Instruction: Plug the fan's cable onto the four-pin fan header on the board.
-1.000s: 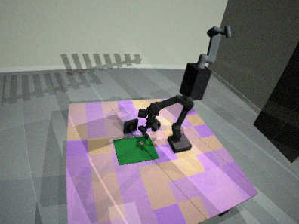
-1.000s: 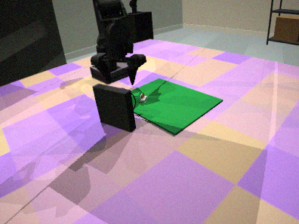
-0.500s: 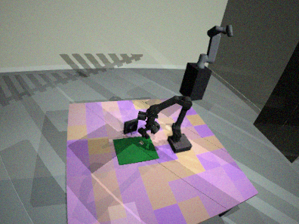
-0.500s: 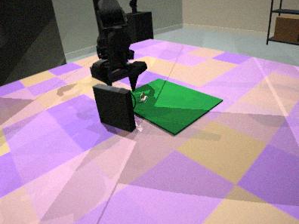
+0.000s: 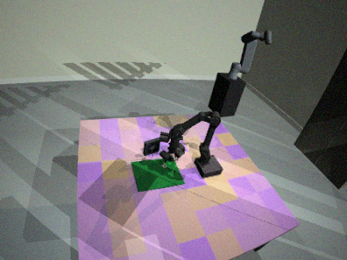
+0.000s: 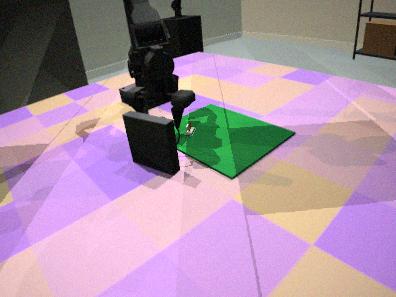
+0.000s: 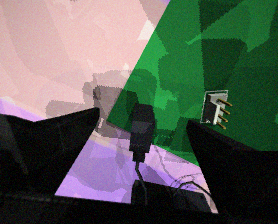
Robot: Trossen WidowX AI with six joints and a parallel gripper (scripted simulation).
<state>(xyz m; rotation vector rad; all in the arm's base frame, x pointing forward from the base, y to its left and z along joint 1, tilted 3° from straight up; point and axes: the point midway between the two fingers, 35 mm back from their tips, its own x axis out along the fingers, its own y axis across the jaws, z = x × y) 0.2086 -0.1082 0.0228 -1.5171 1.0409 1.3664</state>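
The green board (image 5: 153, 182) (image 6: 250, 141) (image 7: 177, 65) lies flat. Its white header (image 5: 165, 165) (image 6: 190, 130) (image 7: 210, 111) stands near one edge, its pins bare in the wrist view. The black plug (image 7: 142, 131) shows near the board's corner, its cable running down the wrist view. The black square fan (image 5: 152, 146) (image 6: 150, 146) stands upright beside the board. My gripper (image 5: 172, 157) (image 7: 143, 117) is open above the board's edge. The plug appears between its spread fingers in the wrist view, not gripped. The header lies beyond the right fingertip. In the exterior view the fan hides part of the gripper.
The patchwork table top (image 5: 188, 214) (image 6: 200, 249) surrounds the board. The fan stands close to the gripper, and loose cable loops lie near it. The arm's base (image 5: 208, 166) stands beside the board. A black box (image 5: 226, 94) with another arm-like shape stands beyond the table.
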